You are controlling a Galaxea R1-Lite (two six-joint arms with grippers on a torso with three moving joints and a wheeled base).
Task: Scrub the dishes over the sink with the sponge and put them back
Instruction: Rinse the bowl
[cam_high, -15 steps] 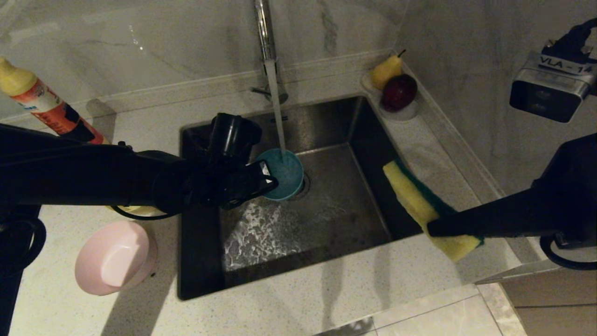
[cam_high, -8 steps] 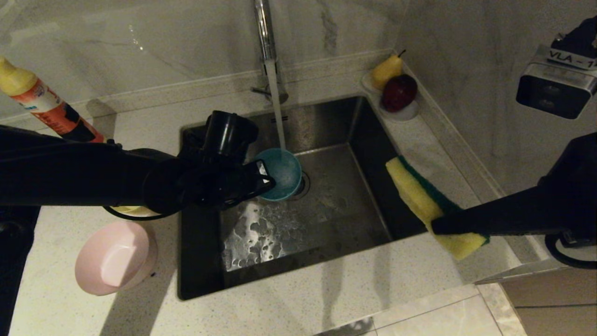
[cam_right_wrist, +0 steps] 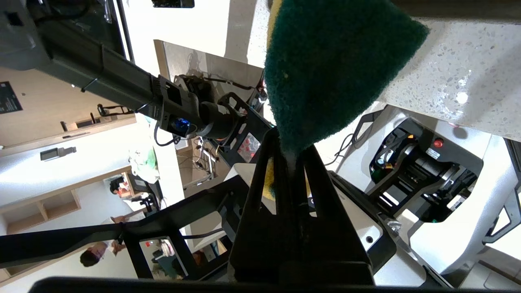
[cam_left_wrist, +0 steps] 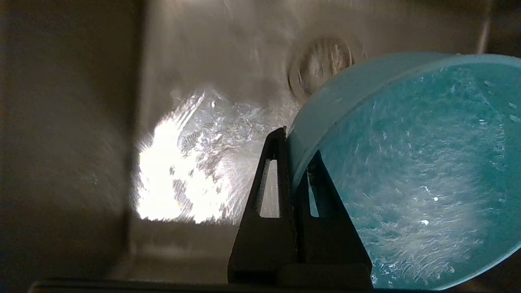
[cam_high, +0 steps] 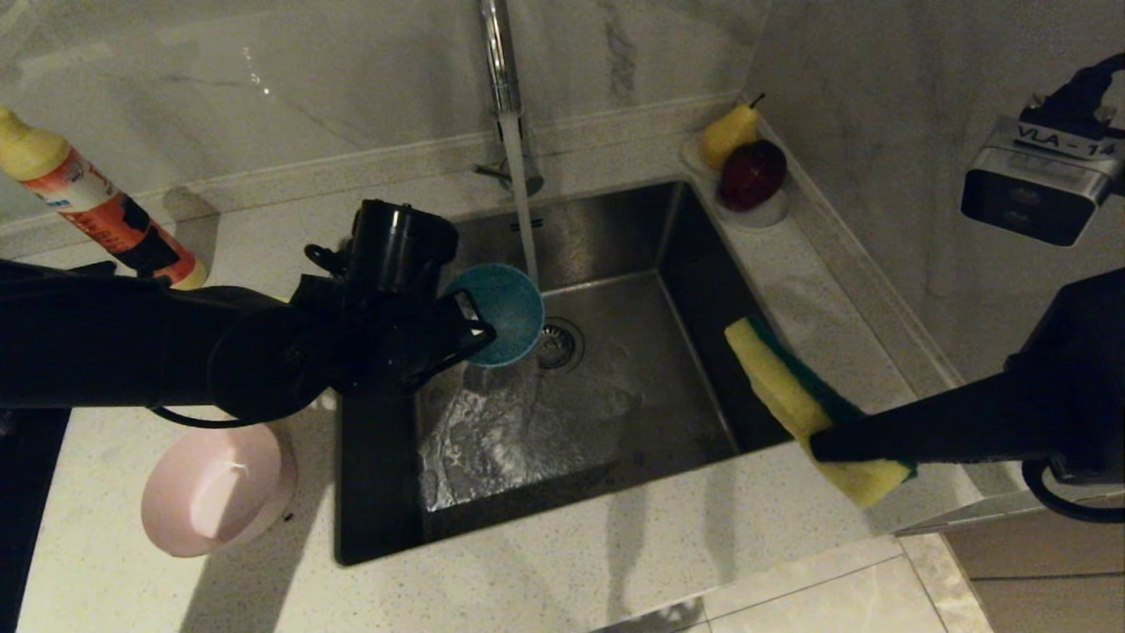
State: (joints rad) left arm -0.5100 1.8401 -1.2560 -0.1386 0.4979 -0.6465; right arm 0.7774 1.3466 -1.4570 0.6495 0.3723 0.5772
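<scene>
Lower left of head view: pink bowl (cam_high: 215, 488) on the table (cam_high: 615, 563), not yet washed as far as I can judge. Centre left: left hand (cam_high: 479, 330) clamped on the blue bowl (cam_high: 501, 312) rim, tilted under running tap (cam_high: 505, 97) above the sink (cam_high: 580, 413); rinsing underway. Right: right hand (cam_high: 822, 440) pinched shut on sponge (cam_high: 800, 396) over the sink's right edge, apart from the bowl. Scrubbing and putting back remain.
</scene>
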